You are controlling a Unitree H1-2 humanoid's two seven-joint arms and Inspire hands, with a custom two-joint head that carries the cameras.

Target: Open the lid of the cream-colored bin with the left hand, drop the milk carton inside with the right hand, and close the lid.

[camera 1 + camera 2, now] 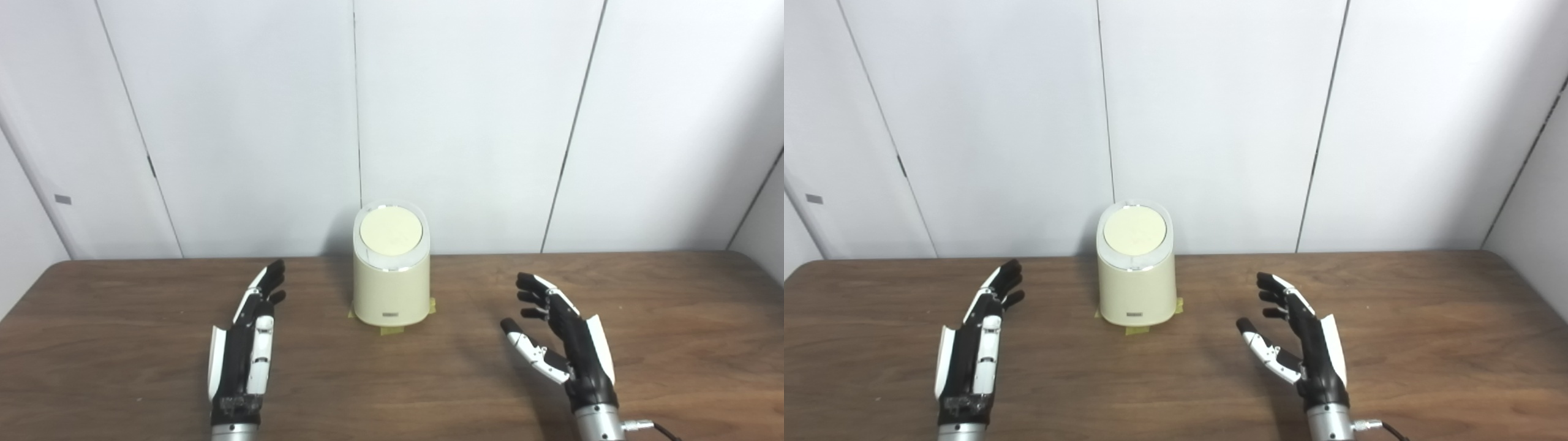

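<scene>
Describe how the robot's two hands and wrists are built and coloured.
The left hand and right hand match: black fingers and palms, white plastic panels along the outer edge and thumb, and silver metal wrist cuffs. A metal plug with a black cable leaves the right wrist.

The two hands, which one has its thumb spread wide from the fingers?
The right hand: its white thumb juts out sideways toward the cream bin, palm turned inward. The left hand lies flatter, thumb tucked along the fingers.
</scene>
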